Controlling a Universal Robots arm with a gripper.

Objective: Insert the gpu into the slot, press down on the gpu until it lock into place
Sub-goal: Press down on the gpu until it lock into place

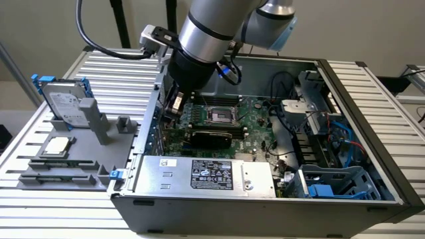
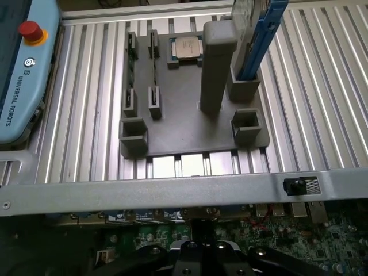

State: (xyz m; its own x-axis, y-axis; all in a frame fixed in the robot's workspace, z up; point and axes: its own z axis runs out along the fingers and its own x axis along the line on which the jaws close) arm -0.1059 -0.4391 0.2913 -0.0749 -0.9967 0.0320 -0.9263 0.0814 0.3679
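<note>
GPU: in the exterior view the gpu (image 1: pixel 211 137), a flat black card, lies across the green motherboard (image 1: pixel 256 124) inside the open computer case (image 1: pixel 371 164), just below the CPU socket (image 1: pixel 221 116) and above the grey power supply (image 1: pixel 206 175).
Slot: the card covers where the slot would run; I cannot tell whether it is fully seated or locked.
Arm: the robot arm (image 1: pixel 206 30) hangs over the case's edge at the exterior view's left, above and apart from the card.
Holder: a grey fixture tray (image 1: pixel 73 159) beside the case carries a hard drive with blue clips (image 1: pixel 63 102) and a loose processor (image 1: pixel 56 145).
Wrist view: the gripper (image 2: pixel 201 256) sits over the motherboard edge just inside the case wall (image 2: pixel 172 190); its fingers are closed, holding nothing.
Progress: judging by placement, the card looks inserted; the locking press is unconfirmed.
</note>
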